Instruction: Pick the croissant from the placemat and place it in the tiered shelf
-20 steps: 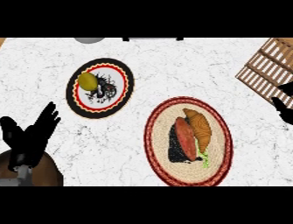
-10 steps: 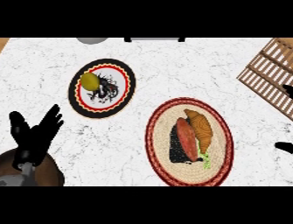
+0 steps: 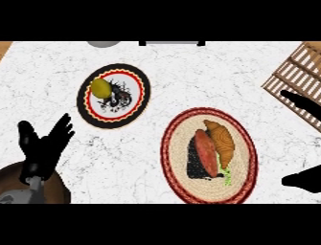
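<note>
Surface: a white marbled surface fills nearly the whole view, and there's bare wood peeking in at the top left corner.
Placemat: round woven placemat with a dark red rim, sitting right of centre, toward the near edge.
Croissant: the croissant lies on the placemat, on the right of its printed middle, beside a red and black patch and a touch of green.
Plate: a dark-rimmed round plate sits up and left of the placemat, well apart from it.
Yellow item: a small yellowish lump rests on the plate's left side; can't tell what it is.
Shelf: slatted wooden tiered shelf at the top right corner, set at an angle.
Right hand: the right hand comes in from the right edge, thumb and fingers spread wide apart, one part over the shelf, the other low beside the placemat, nothing between them.
Left hand: the left hand rests at lower left, fingers straight and up, off the plate.
Far edge: a grey rounded shape shows at the top.
</note>
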